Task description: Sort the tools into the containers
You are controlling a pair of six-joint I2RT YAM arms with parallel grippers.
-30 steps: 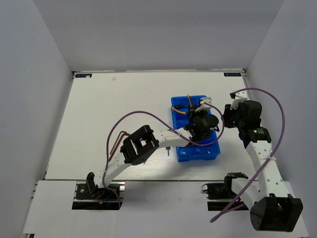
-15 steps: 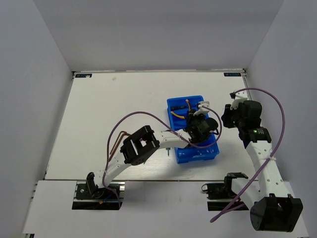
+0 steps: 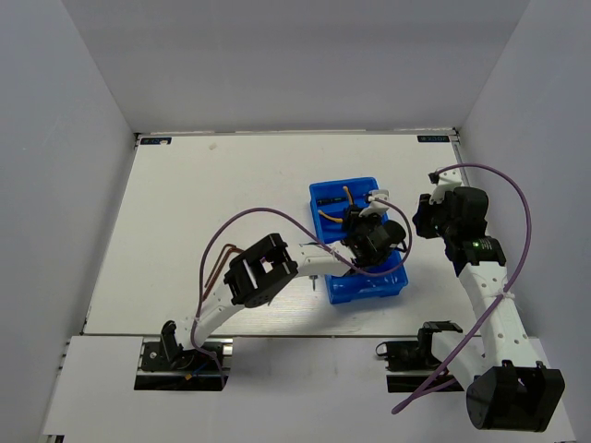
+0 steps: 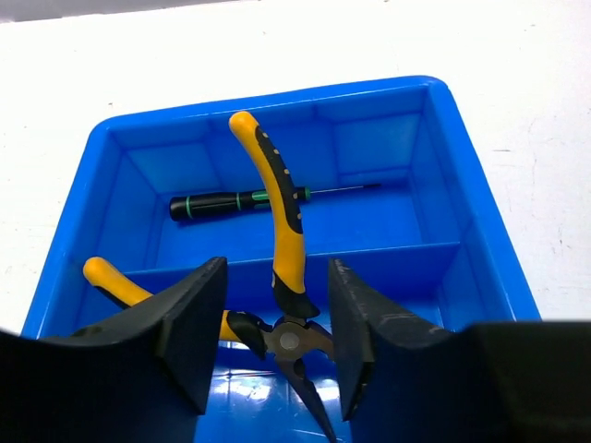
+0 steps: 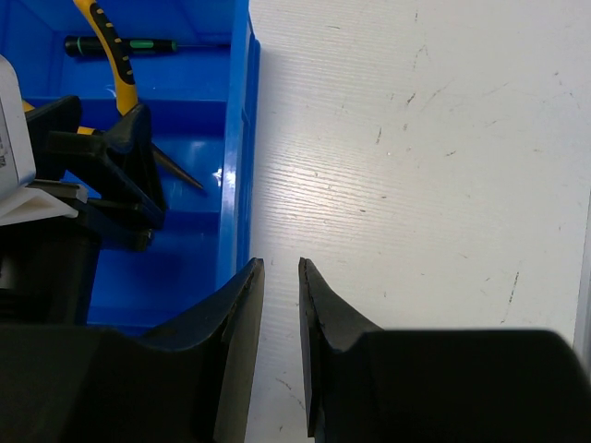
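Pliers [image 4: 280, 217] lie in the tray [image 4: 443, 203], left hand [image 4: 277, 300] jaws apart.

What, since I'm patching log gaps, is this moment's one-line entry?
left hand: open, straddling yellow pliers in blue tray | right hand: empty, beside tray | screwdriver: in tray

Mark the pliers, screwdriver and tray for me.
pliers [image 4: 290, 254], left wrist view, yellow handle crossing the divider.
screwdriver [image 4: 217, 203], left wrist view, dark handle.
blue tray [image 4: 462, 203], left wrist view, right inner wall.

Pliers [image 4: 288, 254] (yellow-handled) — inside blue tray [image 4: 369, 148]
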